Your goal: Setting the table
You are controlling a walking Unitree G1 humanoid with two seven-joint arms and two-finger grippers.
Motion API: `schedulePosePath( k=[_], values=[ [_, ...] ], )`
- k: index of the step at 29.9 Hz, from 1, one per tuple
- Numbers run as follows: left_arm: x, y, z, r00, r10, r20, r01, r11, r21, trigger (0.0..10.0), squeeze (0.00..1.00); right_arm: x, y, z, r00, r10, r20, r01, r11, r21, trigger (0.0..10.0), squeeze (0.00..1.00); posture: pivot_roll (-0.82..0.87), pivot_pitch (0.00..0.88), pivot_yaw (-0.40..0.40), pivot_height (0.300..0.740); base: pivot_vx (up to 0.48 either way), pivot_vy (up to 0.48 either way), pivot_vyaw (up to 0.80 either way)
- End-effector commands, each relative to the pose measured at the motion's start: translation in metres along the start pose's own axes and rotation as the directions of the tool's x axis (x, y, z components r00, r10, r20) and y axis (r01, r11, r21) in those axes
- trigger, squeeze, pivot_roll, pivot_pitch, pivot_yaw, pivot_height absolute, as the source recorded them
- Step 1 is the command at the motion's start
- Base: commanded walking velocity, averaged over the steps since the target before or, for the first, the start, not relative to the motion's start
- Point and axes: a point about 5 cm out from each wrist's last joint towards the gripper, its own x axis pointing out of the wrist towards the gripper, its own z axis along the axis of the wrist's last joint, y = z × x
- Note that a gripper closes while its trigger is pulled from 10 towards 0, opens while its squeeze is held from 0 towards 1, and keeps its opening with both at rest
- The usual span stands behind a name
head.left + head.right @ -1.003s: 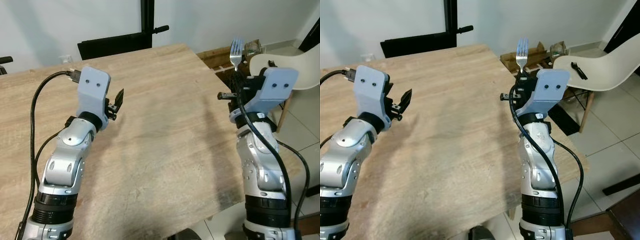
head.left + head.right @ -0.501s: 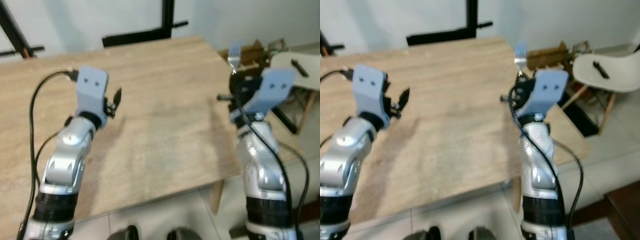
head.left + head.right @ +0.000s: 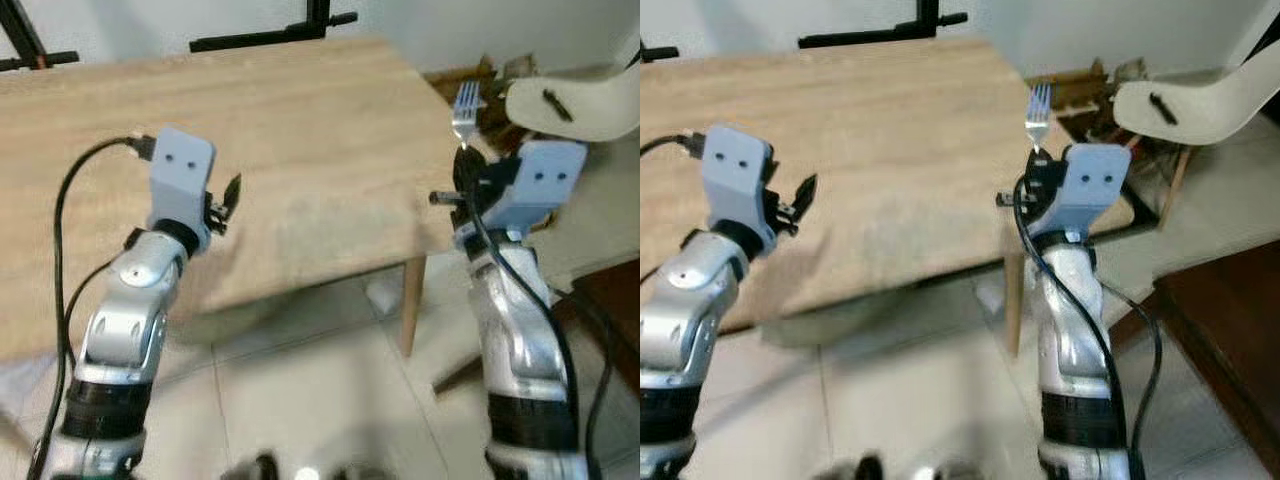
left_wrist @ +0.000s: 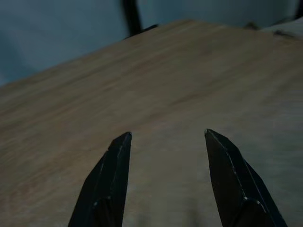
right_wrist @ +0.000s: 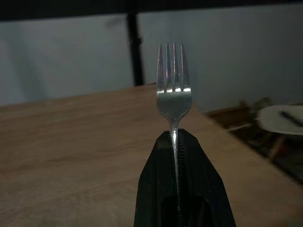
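Observation:
A silver fork (image 3: pixel 464 107) stands upright, tines up, clamped by its handle in my right gripper (image 3: pixel 462 168) above the right part of the wooden table (image 3: pixel 300 130). In the right wrist view the fork (image 5: pixel 173 94) rises out of the closed black fingers (image 5: pixel 199 179). My left gripper (image 3: pixel 228 200) is held over the table's front edge, its two fingers (image 4: pixel 113 175) spread apart with only bare wood between them.
A white chair (image 3: pixel 580 100) with a small dark object on its seat stands to the right of the table. A table leg (image 3: pixel 410 300) and tiled floor (image 3: pixel 300 400) show below the front edge. Black stands rise behind the table by the wall.
The camera has drawn back from the table: its front edge, a leg and the floor now show. Both arms keep their pose, and the fork stays in the right gripper.

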Motion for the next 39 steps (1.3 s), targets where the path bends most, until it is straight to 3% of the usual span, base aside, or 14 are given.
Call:
schedulePosePath(
  k=[1, 39],
  values=[
    [-0.0015, 0.0017, -0.0020, 1.000, 0.006, -0.008, -0.006, 1.000, 0.007, 10.0, 0.00, -0.0016, -0.0025, 0.0008, 1.000, -0.011, 0.002, 0.011, 1.000, 0.007, 10.0, 0.00, -0.11, 0.050, 0.044, 0.740, -0.409, 0.000, 0.00],
    [-0.0007, 0.0018, -0.0028, 1.000, 0.000, -0.016, 0.000, 1.000, 0.011, 10.0, 0.00, -0.0044, -0.0026, -0.0013, 1.000, -0.015, -0.013, 0.015, 1.000, 0.010, 10.0, 0.00, -0.11, 0.072, 0.045, 0.740, -0.407, 0.000, 0.00]
  ],
)
